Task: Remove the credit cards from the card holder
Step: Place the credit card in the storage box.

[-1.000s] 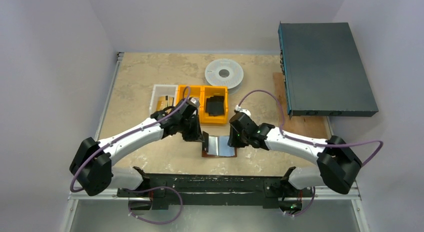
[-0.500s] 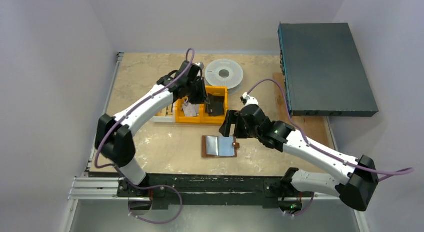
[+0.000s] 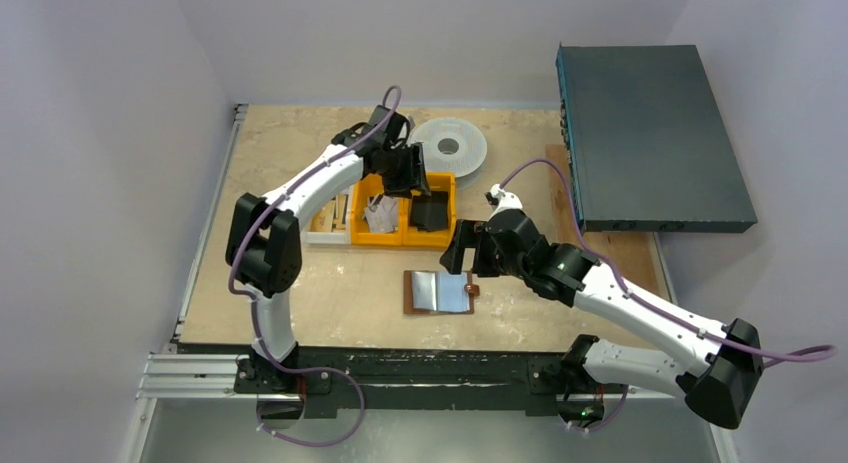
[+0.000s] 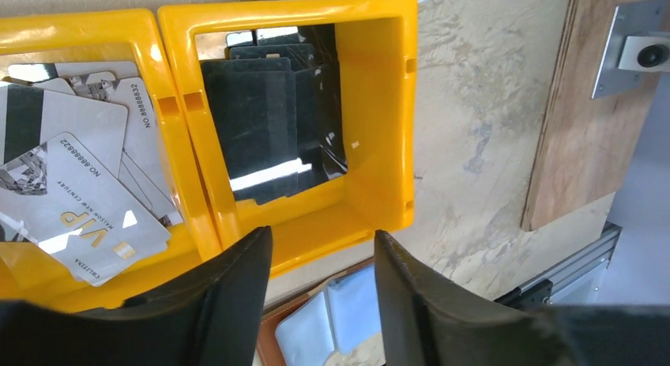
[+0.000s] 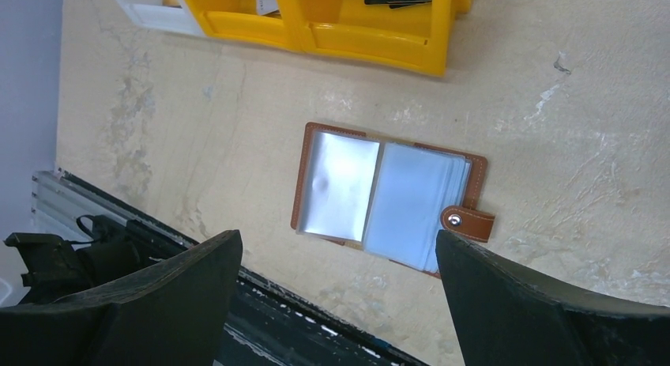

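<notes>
Left tool [image 4: 321, 255] apart over orange bins [image 4: 292, 10] holding credit cards [image 4: 71, 192]; right tool [image 5: 338, 251] wide apart, seemingly clear above card holder [image 5: 340, 184]

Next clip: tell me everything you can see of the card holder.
The card holder is a brown leather bifold lying open and flat, inner face up, on the beige table, apart from the orange bins. Glossy, pale grey-blue sleeves fill both halves. A brown strap with a metal snap sticks out from one side edge, unfastened. Whether any sleeve holds a card cannot be told. Only the table touches it.
</notes>
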Controlling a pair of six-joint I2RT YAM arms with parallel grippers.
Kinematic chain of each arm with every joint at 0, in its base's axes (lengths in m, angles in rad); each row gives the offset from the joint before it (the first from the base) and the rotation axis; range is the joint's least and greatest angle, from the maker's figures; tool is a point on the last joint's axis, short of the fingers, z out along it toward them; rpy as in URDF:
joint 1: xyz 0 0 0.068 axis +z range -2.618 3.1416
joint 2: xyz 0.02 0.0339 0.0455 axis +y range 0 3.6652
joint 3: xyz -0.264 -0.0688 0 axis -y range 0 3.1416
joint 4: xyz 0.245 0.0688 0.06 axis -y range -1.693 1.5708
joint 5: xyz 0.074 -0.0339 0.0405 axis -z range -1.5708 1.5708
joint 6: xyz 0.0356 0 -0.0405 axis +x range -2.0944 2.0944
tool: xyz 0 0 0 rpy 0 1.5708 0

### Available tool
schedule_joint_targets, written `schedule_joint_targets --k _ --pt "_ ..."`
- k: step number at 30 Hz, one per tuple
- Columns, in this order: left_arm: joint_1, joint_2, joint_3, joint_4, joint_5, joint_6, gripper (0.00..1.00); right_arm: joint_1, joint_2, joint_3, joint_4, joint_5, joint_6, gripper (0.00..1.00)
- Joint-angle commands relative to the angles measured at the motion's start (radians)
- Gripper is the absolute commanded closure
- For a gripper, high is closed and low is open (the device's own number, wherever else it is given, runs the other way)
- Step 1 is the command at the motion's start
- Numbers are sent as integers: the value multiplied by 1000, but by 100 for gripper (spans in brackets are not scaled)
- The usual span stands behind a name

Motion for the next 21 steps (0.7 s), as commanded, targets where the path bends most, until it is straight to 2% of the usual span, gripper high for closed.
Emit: schedule_joint_targets --k 1,3,7,16,19,21 --pt "6 -88 41 -23 19 32 46 -5 12 39 8 27 -10 4" --pt "6 -132 29 -44 10 35 42 -6 29 44 11 33 -13 1" --pt "6 -234 -48 -51 -6 31 42 -6 64 53 21 34 -15 1" --pt "4 -490 -369 -34 -37 -22 44 -5 143 34 13 67 -30 1" --pt "1 -566 -487 -12 -35 -44 46 -6 173 10 10 76 -34 5" --pt "-10 -621 -565 13 -31 -60 48 -5 197 -6 16 76 -35 14"
